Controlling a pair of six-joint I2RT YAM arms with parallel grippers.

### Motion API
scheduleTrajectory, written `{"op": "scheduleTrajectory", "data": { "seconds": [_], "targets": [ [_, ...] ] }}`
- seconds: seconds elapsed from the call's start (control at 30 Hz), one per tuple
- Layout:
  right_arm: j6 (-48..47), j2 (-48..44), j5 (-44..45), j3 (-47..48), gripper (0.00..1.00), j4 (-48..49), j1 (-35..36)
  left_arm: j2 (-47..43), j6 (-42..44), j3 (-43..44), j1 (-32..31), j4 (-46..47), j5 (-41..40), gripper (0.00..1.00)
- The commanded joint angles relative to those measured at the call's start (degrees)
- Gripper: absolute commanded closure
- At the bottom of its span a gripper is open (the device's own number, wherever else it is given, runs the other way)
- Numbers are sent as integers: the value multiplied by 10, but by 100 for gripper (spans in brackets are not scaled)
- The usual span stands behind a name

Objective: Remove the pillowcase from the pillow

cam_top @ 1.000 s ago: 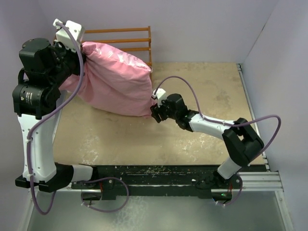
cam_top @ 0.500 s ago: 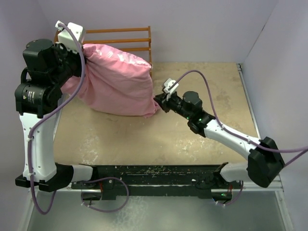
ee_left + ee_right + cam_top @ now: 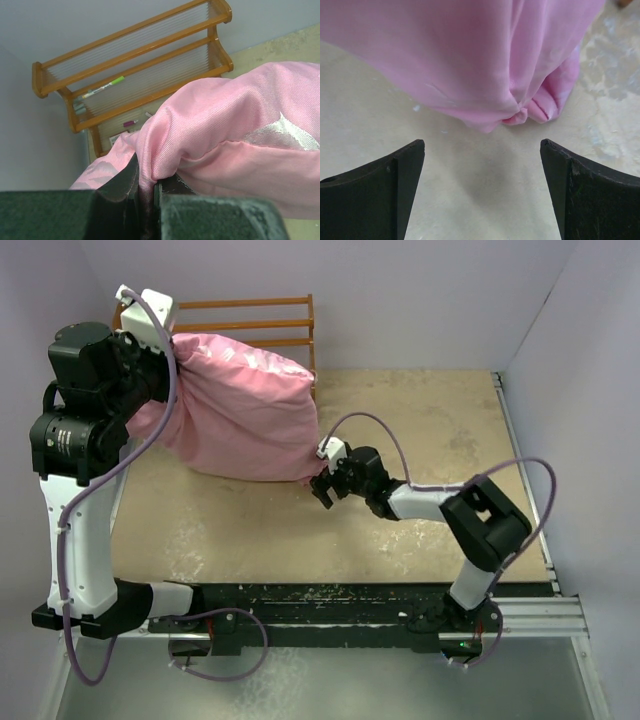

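The pink pillowcase [image 3: 245, 405] bulges, stuffed, at the back left of the table. The cream pillow is hidden inside it. My left gripper [image 3: 165, 360] is raised at its top left end and is shut on a fold of the pink fabric [image 3: 145, 170], holding that end up. My right gripper [image 3: 325, 485] is open and empty, low over the table, just off the pillowcase's lower right corner. In the right wrist view that gathered corner [image 3: 527, 112] lies a little beyond the two wide-apart fingertips [image 3: 410, 155], not touching them.
A wooden rack [image 3: 265, 320] stands against the back wall behind the pillowcase; it shows in the left wrist view [image 3: 135, 65] with pens on its shelves. The beige tabletop [image 3: 430, 420] extends to the right. Walls close in on the left, back and right.
My right arm swung out to the right and came back; its gripper now sits low by the pillowcase's lower right corner, open. The left gripper and the pillowcase have barely moved.
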Motion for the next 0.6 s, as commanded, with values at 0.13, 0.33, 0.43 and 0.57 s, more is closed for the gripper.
{"op": "scheduleTrajectory", "data": {
  "seconds": [0.13,0.33,0.43,0.57],
  "targets": [
    [-43,121,-39,73,7,166,-13,-13,-3,65,3,64,11,100],
    [-12,162,-100,144,17,174,-12,-6,0,71,4,55,11,100],
    [-6,159,-96,130,34,221,-13,-8,-3,56,3,58,11,100],
    [10,171,-95,145,57,207,-11,-8,-6,43,3,65,7,100]
  ]
}}
